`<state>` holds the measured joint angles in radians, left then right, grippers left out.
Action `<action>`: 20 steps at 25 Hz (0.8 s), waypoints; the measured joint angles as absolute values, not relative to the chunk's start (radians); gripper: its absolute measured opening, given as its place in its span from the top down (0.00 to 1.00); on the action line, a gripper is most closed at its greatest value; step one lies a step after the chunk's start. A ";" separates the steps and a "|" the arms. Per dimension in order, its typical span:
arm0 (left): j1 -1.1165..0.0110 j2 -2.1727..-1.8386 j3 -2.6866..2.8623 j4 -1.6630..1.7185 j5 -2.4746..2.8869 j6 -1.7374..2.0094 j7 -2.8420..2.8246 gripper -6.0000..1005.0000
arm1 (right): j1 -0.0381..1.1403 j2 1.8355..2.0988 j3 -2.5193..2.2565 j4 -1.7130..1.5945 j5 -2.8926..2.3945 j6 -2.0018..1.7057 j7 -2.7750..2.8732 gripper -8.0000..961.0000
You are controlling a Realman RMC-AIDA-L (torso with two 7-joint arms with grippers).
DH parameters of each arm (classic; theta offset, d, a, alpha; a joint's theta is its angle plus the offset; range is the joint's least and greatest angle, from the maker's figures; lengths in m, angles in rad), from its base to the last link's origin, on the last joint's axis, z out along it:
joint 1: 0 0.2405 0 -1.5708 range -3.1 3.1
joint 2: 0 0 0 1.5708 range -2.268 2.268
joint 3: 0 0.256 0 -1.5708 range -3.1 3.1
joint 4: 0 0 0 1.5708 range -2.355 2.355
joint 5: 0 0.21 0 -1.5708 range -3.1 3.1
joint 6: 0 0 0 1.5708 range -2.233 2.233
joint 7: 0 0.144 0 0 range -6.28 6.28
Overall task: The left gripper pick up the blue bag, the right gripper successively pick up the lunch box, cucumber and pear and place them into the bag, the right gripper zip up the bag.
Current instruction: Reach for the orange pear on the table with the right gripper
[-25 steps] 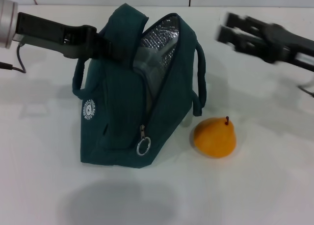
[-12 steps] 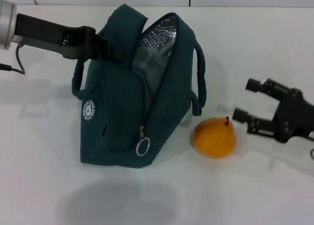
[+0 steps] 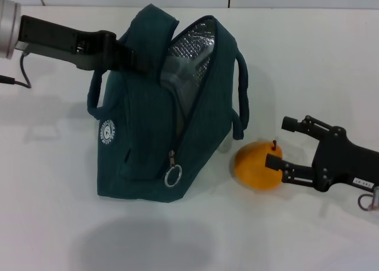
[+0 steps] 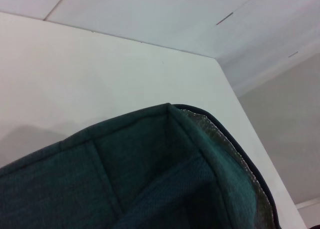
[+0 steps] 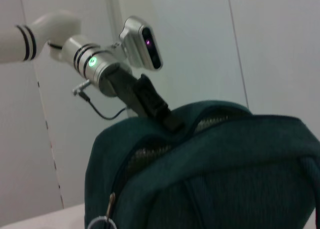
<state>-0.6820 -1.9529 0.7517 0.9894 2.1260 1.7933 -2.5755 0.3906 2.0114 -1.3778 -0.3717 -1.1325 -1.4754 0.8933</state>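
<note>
so, entry by item, places given from the blue bag:
blue bag [image 3: 160,117]: stands upright on the white table [image 3: 53,223], mouth gaping, zipper undone, silver ring pull [image 3: 173,176] hanging low on its front edge.
bag contents: foil lining [image 3: 189,49] shows, with a pale clear shape just inside that may be the lunch box; cucumber not seen anywhere outside, so judged already packed, though neither can be confirmed.
pear [image 3: 259,165]: on the table just beside the bag's right foot, stem up; not yet lifted.
left to do: pear into the bag, then the zip.
left gripper [image 3: 121,55]: reaches in from the bag's left, clamped onto the top rim of the bag and holding the mouth apart.
right gripper [image 3: 283,145]: above the table on the pear's far side from the bag, fingers spread wide and pointing toward the bag, lower fingertip at the pear's side, nothing held.
</note>
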 joint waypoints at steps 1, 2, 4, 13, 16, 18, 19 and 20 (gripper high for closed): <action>-0.682 -1.953 0.752 0.989 2.126 1.793 -2.575 0.94 | 0.391 2.012 -1.390 -0.367 -1.133 -1.462 0.875 0.12; -0.682 -1.953 0.752 0.989 2.126 1.793 -2.575 0.94 | 0.392 2.012 -1.392 -0.366 -1.133 -1.459 0.872 0.12; -0.682 -1.953 0.752 0.989 2.126 1.793 -2.576 0.94 | 0.392 2.013 -1.397 -0.365 -1.133 -1.449 0.855 0.12; -0.680 -1.951 0.752 0.989 2.129 1.793 -2.576 0.94 | 0.402 2.016 -1.400 -0.366 -1.123 -1.425 0.834 0.16; -0.679 -1.951 0.754 0.989 2.129 1.793 -2.576 0.94 | 0.403 2.016 -1.400 -0.367 -1.126 -1.425 0.834 0.26; -0.679 -1.951 0.754 0.989 2.129 1.793 -2.576 0.94 | 0.403 2.016 -1.402 -0.365 -1.128 -1.425 0.833 0.33; -0.679 -1.951 0.754 0.989 2.129 1.793 -2.576 0.94 | 0.403 2.016 -1.403 -0.365 -1.129 -1.425 0.833 0.37; -0.679 -1.951 0.754 0.989 2.129 1.793 -2.576 0.94 | 0.403 2.016 -1.405 -0.364 -1.129 -1.425 0.833 0.41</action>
<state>-0.6795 -1.9511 0.7538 0.9894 2.1288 1.7932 -2.5755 0.4027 2.0157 -1.4054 -0.3644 -1.1291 -1.4247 0.8329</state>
